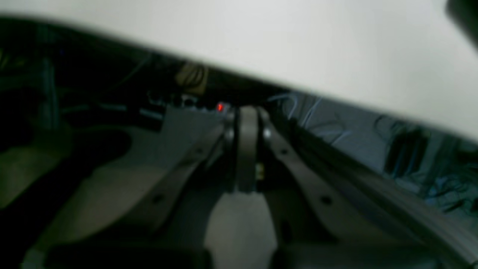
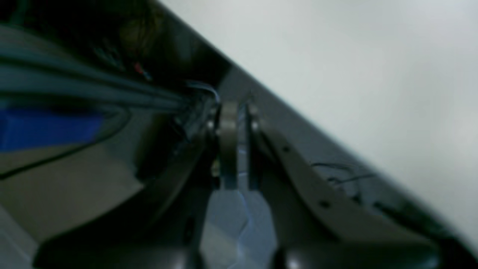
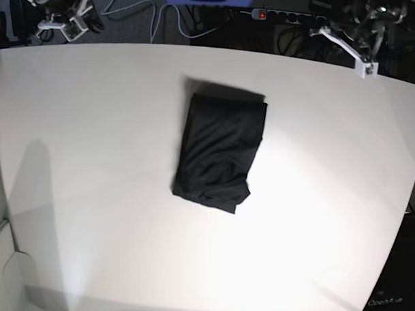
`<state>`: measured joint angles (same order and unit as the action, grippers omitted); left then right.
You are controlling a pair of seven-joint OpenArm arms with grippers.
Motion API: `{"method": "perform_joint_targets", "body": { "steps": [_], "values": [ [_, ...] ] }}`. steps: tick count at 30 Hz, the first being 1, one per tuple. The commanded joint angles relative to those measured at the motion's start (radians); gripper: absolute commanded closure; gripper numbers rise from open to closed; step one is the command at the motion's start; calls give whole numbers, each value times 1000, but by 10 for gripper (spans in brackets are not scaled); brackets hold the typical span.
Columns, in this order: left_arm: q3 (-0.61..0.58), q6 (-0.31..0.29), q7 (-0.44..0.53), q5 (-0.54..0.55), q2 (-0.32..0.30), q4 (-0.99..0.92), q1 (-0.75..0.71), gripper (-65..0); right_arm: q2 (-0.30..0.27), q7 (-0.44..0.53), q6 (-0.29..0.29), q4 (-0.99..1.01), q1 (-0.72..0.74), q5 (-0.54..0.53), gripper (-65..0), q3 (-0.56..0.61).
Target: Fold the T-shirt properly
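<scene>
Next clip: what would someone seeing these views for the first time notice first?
The T-shirt stands out: a black, folded, roughly rectangular bundle lying near the middle of the white table, slightly wrinkled toward its near end. Both arms are pulled back to the far corners, the left gripper at the base view's top right and the right gripper at its top left, both shut and holding nothing.
</scene>
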<state>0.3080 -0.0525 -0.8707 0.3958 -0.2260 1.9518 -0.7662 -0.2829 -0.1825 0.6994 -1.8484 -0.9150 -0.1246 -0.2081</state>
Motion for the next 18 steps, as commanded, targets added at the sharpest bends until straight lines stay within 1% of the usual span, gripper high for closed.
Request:
{"method": "perform_joint_targets", "body": {
  "steps": [1, 4, 7, 10, 14, 18],
  "values": [
    [-28, -4, 46, -48, 15, 10, -22, -11, 0, 39, -1, 33, -17, 1, -6, -20],
    [-114, -4, 176, -183, 72, -50, -66, -11, 11, 142, -1, 201, -16, 3, 0, -27],
    [-183, -4, 275, -266, 106, -160, -74, -11, 15, 239, -1, 375, 21, 1, 0, -26],
    [-240, -4, 373, -280, 110, -351, -39, -11, 15, 323, -1, 586, 84, -2, 0, -29],
    [-303, -4, 528, -286, 107, -625, 52, -11, 23, 403, -1, 830, 185, 1, 0, -32],
    [-326, -4, 641, -288, 109, -866, 146, -11, 21, 487, -1, 1070, 288, 3, 0, -32]
  ]
}}
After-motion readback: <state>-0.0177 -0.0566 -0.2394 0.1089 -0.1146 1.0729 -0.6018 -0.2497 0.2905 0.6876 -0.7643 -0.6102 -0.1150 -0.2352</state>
